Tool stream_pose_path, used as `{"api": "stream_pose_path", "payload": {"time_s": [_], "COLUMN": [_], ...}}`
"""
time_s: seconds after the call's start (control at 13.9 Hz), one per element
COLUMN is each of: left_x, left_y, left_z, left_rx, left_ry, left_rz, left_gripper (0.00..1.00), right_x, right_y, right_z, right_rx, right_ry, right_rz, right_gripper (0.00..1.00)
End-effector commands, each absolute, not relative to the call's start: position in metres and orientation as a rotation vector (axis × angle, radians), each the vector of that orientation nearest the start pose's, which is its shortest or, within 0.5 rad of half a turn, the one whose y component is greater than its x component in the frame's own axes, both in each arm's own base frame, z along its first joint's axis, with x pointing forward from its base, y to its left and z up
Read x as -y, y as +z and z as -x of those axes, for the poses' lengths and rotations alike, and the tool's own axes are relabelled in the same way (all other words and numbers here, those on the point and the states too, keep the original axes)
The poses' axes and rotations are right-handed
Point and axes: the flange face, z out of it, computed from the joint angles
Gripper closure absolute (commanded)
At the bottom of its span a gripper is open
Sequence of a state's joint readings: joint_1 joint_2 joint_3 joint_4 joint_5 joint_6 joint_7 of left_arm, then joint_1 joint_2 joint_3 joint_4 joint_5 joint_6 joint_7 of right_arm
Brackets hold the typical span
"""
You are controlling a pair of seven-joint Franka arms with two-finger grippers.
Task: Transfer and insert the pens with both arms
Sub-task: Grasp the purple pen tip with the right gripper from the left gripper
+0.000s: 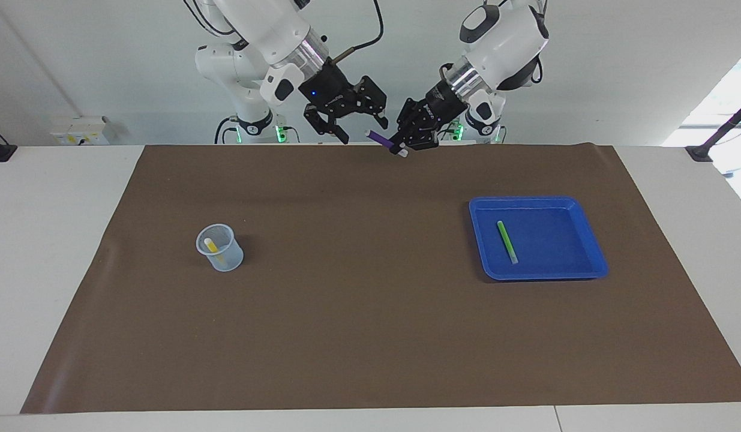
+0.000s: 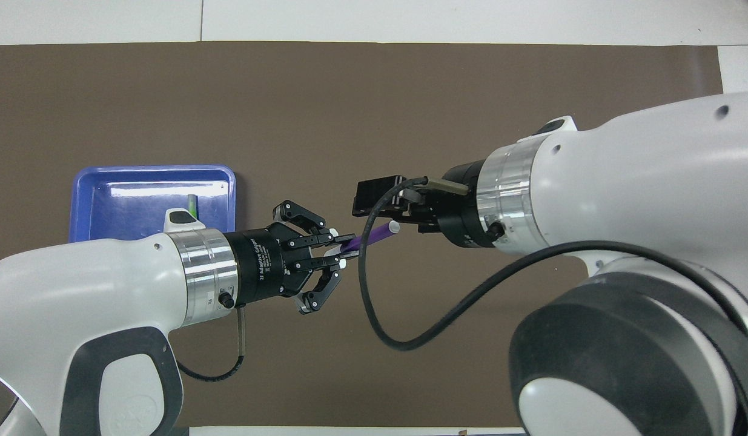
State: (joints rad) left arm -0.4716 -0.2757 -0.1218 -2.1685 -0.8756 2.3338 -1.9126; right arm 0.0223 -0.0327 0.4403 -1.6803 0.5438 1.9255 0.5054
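Between both grippers, left-held purple pen [image 1: 381,138].

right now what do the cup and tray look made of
Cup: thin clear plastic, probably; the yellow pen shows through its wall. Tray: blue moulded plastic by the look, glossy, with light glinting off its floor in the overhead view.

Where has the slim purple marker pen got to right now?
The slim purple marker pen is in the air over the brown mat's middle, pinched in the left gripper, its free end pointing at the open right gripper.
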Motion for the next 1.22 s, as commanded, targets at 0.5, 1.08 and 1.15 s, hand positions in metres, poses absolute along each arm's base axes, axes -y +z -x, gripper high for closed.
{"api": "stream_pose_path", "payload": {"time_s": [0.5,1.08,1.15], "left_x": [0.288,0.286,0.286], "left_y": [0.548,0.547,0.547], "left_z": [-0.387,-0.388,-0.387], "left_rx": [-1.927,-1.934,-1.936], "left_ry": [-0.708,-0.722,-0.722], "left_rz": [-1.281,-1.26,-1.26], "left_gripper": [1.0,1.0,1.0], "right_x": [-0.289,-0.296,-0.299], "right_y": [0.621,0.625,0.625], "right_z": [-0.486,-0.489,-0.487], "right_rx": [-0.003,-0.019,-0.012], "right_ry": [-0.121,-0.207,-0.202], "right_rz": [2.65,2.617,2.619], "right_gripper": [0.0,0.09,0.09]}}
